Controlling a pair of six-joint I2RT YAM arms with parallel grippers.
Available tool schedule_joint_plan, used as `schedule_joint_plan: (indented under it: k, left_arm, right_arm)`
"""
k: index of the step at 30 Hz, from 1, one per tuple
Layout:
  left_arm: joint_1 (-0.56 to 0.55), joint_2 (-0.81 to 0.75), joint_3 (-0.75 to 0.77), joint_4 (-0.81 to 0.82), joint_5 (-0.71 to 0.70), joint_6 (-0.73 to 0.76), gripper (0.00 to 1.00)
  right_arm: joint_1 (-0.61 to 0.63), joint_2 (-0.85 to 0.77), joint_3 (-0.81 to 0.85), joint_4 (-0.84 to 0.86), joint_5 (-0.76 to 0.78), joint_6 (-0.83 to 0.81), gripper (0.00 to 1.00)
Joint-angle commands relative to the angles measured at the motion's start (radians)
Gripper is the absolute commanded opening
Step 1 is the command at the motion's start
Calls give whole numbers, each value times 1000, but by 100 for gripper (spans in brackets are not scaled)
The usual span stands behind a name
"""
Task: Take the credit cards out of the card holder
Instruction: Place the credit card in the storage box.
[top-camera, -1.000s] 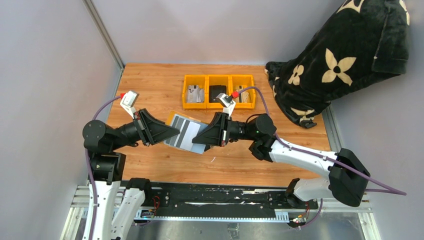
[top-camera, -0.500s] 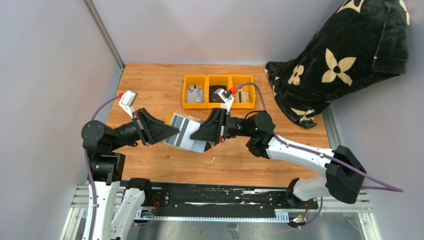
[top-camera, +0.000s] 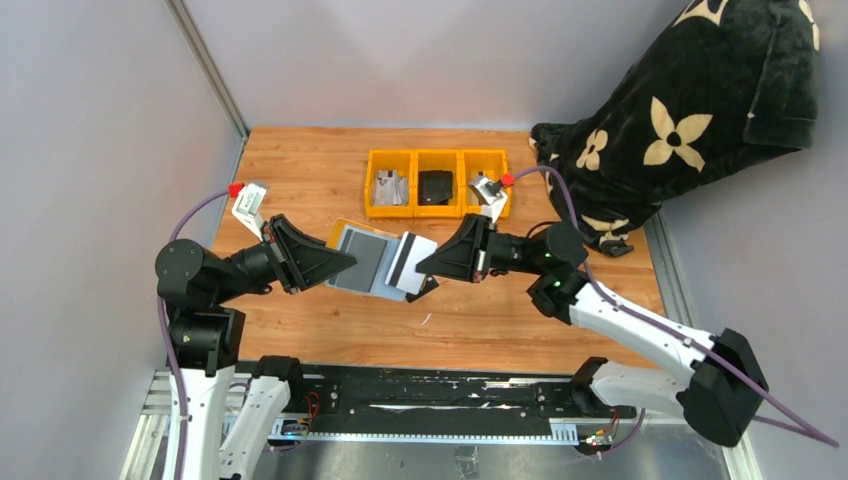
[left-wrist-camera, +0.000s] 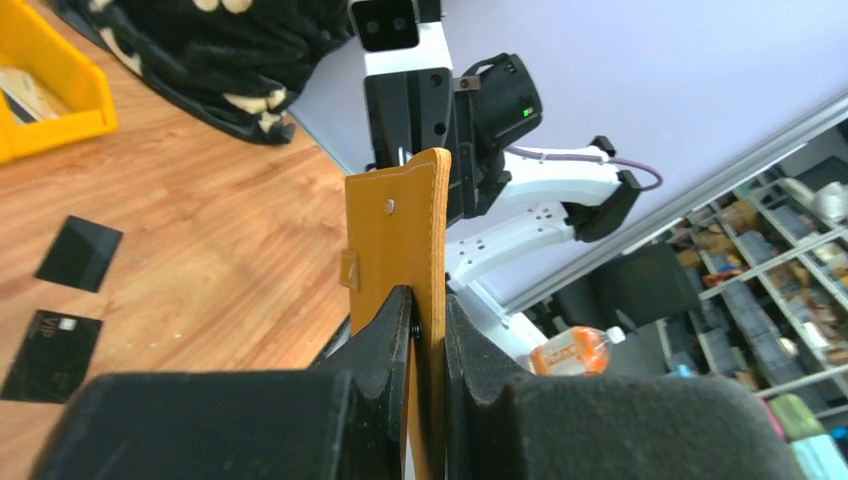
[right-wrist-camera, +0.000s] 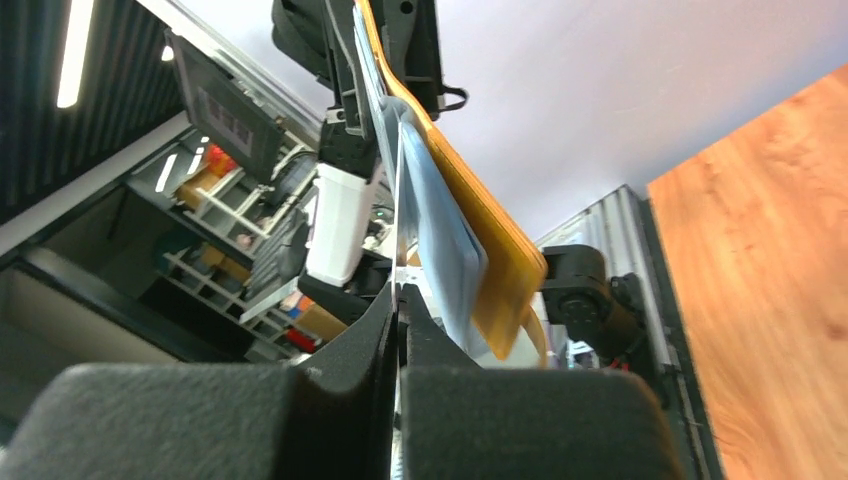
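The left fingers (left-wrist-camera: 380, 335) are found closed on the card holder (left-wrist-camera: 395, 250), with no gap visible between pads and leather. The holder is clamped at one end and held clear of the surface (top-camera: 300, 170). In the left wrist view it is seen edge-on, its long axis running straight out from the fingers, with the snap button on the yellow outer face. In the top view the holder (top-camera: 362, 258) is seen opened out, the grey-blue lining turned upward and its free end directed toward the right arm.

The right fingers (right-wrist-camera: 345, 345) are found closed on the thin edge of a striped card (top-camera: 412, 263), light in colour with one dark stripe. The card is held between the two arms, its long axis running roughly from far to near, with the stripe along the side nearest the holder. That side overlaps the holder's free end in the top view. Whether it is seated in a pocket cannot be determined.

A first black card (left-wrist-camera: 80, 252) and a second black card (left-wrist-camera: 52, 355) are noted lying flat on the surface, apart from each other. A small white mark is borne by the second.
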Motion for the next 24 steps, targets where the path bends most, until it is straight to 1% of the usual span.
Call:
schedule_joint_plan:
  k: [1, 2, 3, 5, 6, 7, 9, 10, 11, 13, 15, 16, 17, 20, 22, 24]
  left_arm:
    - [1, 7, 62, -148, -51, 186, 0]
    - [1, 7, 68, -170, -67, 230, 0]
    - [1, 7, 79, -199, -85, 262, 0]
    - [1, 4, 85, -236, -117, 316, 0]
    - [1, 2, 90, -247, -129, 331, 0]
    - [1, 0, 89, -255, -134, 341, 0]
    - [1, -2, 80, -250, -127, 336, 0]
    - [1, -2, 76, -247, -120, 330, 0]
    - [1, -2, 73, -246, -112, 326, 0]
    - [1, 0, 69, -247, -101, 324, 0]
    - [1, 2, 71, -248, -93, 326, 0]
    - [1, 4, 72, -250, -89, 327, 0]
    - [1, 5, 75, -249, -88, 329, 0]
    - [1, 9, 75, -250, -86, 333, 0]
    - [1, 15, 70, -249, -87, 342, 0]
    - [1, 24, 62, -246, -85, 346, 0]
  right_arm:
    - [-102, -95, -11, -204, -64, -108, 0]
    - [-136, -111, -3, -243, -76, -122, 0]
    - [-181, -122, 17, -319, -83, -156, 0]
    - [-268, -130, 78, -510, -77, -262, 0]
    - [-311, -120, 123, -647, -54, -345, 0]
    - [-345, -99, 195, -784, -13, -471, 0]
    - [-398, -31, 323, -1041, 111, -657, 0]
    - [-418, 14, 379, -1151, 185, -727, 0]
    - [-445, 74, 431, -1205, 249, -790, 0]
    - [-493, 174, 518, -1261, 337, -852, 0]
    - [-541, 267, 588, -1265, 326, -852, 0]
    - [-546, 304, 620, -1262, 332, -858, 0]
    - [-545, 344, 650, -1248, 327, -861, 0]
    - [-531, 468, 742, -1188, 237, -814, 0]
    - [-501, 556, 816, -1172, 195, -790, 0]
    - [-449, 646, 901, -1176, 187, -794, 0]
